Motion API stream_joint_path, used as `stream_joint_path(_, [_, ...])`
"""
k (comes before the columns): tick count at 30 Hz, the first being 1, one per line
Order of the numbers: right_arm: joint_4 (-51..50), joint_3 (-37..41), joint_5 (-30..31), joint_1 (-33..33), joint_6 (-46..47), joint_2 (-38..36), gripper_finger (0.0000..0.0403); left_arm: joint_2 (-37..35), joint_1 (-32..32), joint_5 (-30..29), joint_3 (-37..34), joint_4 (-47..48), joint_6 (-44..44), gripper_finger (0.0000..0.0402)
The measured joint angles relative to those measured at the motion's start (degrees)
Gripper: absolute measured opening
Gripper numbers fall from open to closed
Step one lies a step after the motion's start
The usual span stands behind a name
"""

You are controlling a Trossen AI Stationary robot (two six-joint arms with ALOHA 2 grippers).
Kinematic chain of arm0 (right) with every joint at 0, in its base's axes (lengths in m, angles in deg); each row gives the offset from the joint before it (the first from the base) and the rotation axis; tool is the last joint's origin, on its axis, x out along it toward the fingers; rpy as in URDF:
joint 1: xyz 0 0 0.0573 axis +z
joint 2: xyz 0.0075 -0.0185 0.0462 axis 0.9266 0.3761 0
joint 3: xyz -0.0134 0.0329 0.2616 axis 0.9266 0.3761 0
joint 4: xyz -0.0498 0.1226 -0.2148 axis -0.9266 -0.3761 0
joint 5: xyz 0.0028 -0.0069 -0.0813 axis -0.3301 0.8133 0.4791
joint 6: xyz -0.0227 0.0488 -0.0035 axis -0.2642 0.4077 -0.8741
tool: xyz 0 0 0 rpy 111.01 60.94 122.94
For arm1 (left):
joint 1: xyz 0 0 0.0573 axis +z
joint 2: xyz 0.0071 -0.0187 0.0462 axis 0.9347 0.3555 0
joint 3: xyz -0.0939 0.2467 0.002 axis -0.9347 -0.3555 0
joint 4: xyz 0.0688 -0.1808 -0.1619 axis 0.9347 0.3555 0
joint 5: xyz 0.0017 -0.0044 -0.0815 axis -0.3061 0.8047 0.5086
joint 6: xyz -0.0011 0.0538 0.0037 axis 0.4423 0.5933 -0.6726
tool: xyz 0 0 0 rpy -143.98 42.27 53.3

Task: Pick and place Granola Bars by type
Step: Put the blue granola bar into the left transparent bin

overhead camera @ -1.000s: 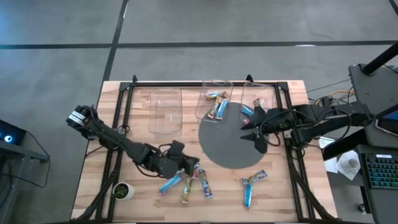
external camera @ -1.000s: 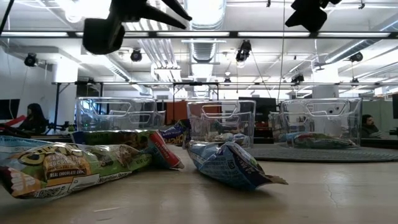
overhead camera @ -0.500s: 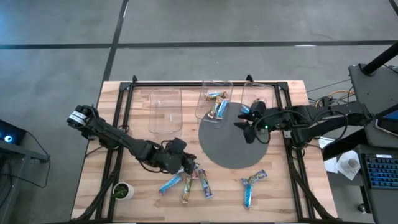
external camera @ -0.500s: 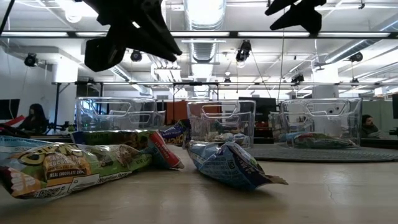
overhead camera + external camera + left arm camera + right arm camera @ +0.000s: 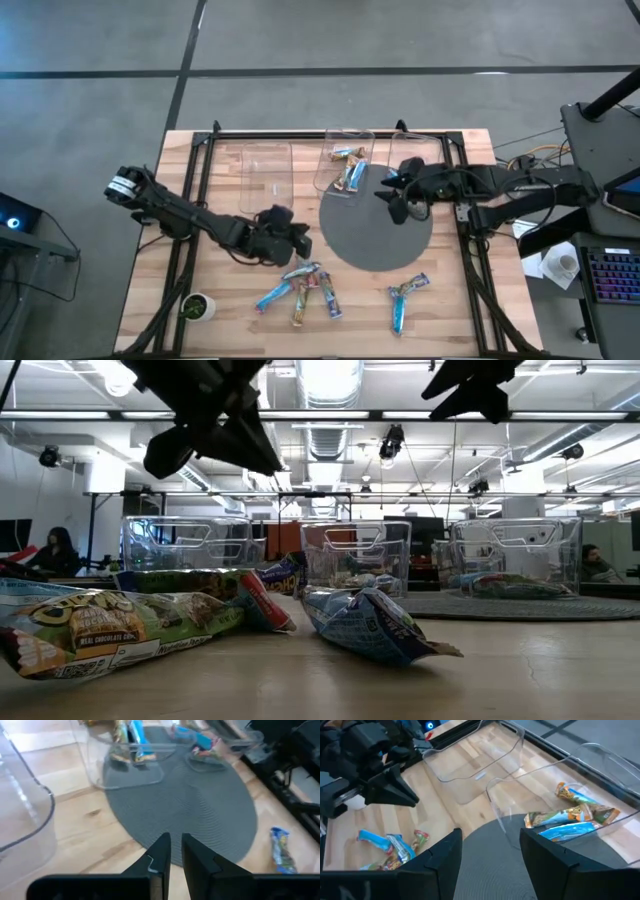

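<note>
Several wrapped granola bars lie flat on the wood near the table's front edge; two more lie to their right. More bars lie in the middle clear bin and in the right bin. My left gripper hangs above the table just behind the front group, its fingers shut and empty. My right gripper is open and empty above the round grey mat, by the near end of the middle bin.
An empty clear bin stands at the far left. A small green plant in a white pot stands at the near left corner. Black rails run along the table's sides. The low view shows bars close to the camera and people in the room behind.
My left gripper has gone from the front group of bars toward the far edge, tipping as it went; it holds nothing. My right gripper has gone toward the table's left and far edge, from the mat's right part to the near end of the middle bin.
</note>
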Motion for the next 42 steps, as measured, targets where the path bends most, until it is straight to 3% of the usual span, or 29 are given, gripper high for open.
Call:
stream_joint_path(9, [0.02, 0.0, -7.75, -7.23, -4.77, -0.11, 0.0189, -0.07, 3.0, 5.94, 0.02, 2.13, 1.14, 0.0107])
stream_joint_path(14, [-0.01, 0.0, -7.88, -7.81, -7.7, -0.09, 0.0189, -0.1, 1.68, 13.79, 0.04, 3.68, 16.98, 0.0132])
stream_joint_path(19, [-0.35, 0.0, -7.86, -7.85, -9.85, -0.09, 0.0189, -0.11, -1.67, 19.69, -0.6, 9.13, 22.4, 0.0133])
stream_joint_path(24, [-0.39, 0.01, -7.84, -7.88, -10.63, -0.09, 0.0189, 0.28, -6.28, 20.12, -2.55, 8.24, 25.22, 0.0133])
stream_joint_path(34, [-0.46, 2.37, -7.82, -7.88, -10.72, -0.04, 0.0189, 1.92, -8.5, 19.66, -3.17, 4.61, 23.04, 0.0133])
stream_joint_path(42, [-0.5, 2.56, -7.82, -7.88, -10.81, -0.04, 0.0189, 10.4, -10.45, 19.45, 4.33, 6.18, 26.22, 0.0133])
